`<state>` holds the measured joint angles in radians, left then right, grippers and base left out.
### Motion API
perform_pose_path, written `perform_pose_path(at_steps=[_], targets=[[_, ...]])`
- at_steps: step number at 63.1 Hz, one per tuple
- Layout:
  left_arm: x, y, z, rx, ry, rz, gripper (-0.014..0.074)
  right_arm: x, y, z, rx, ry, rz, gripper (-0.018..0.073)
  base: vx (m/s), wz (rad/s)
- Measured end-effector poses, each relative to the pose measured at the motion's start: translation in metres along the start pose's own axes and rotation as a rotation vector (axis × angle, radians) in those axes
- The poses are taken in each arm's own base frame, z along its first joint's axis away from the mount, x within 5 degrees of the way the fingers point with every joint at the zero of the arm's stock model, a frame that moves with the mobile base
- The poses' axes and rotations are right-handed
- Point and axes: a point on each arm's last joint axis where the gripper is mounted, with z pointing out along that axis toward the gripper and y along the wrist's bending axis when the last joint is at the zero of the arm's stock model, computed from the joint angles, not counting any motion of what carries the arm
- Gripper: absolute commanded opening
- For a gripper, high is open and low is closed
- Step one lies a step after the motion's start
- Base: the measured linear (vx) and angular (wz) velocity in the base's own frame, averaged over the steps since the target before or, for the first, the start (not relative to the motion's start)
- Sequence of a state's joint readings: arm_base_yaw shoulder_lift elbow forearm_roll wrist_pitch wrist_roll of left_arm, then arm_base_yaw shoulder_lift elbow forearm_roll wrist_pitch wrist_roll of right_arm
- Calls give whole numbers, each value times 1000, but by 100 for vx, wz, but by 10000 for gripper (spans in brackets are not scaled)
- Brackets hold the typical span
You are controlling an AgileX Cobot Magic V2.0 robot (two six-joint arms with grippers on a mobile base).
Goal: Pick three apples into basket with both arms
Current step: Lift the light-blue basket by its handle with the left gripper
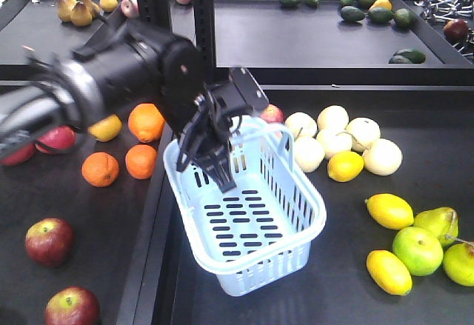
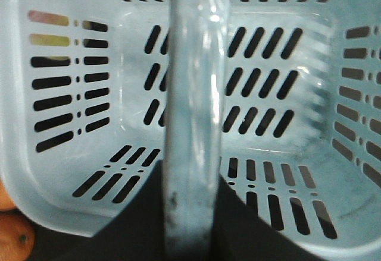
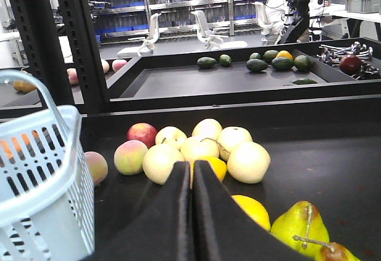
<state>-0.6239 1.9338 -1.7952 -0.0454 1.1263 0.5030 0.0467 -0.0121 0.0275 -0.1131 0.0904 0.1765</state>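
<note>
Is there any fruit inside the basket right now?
No, the basket shows only its bare slotted bottom in the front view, with nothing lying in it.

Left end effector (image 1: 224, 181) and handle (image 2: 189, 124) across basket (image 1: 315, 208) mouth.

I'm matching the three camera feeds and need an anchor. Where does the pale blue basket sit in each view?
Exterior front: basket low centre, tilted.
Left wrist: basket fills the frame, seen from inside.
Right wrist: basket at the bottom-left edge, cut off.
Shared landmark: a swing handle shows in every view.
</note>
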Motion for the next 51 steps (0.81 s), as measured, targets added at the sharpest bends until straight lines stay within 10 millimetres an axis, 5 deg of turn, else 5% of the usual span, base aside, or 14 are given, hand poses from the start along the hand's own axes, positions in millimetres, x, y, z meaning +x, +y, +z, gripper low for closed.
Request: perform_pose_path(at_steps=[19,33,44,51], targets=[[17,-23,-113,39,-148,-276,-8,0,0,0,0,0,0,-4,0,0],[39,-50,-194,105,-346,-317,-8,0,0,0,0,0,0,-4,0,0],[66,-70,-237,110,-449,-311,-8,0,0,0,0,0,0,-4,0,0],[90,-83,-241,115,-439,-316,-8,0,0,0,0,0,0,-4,0,0]])
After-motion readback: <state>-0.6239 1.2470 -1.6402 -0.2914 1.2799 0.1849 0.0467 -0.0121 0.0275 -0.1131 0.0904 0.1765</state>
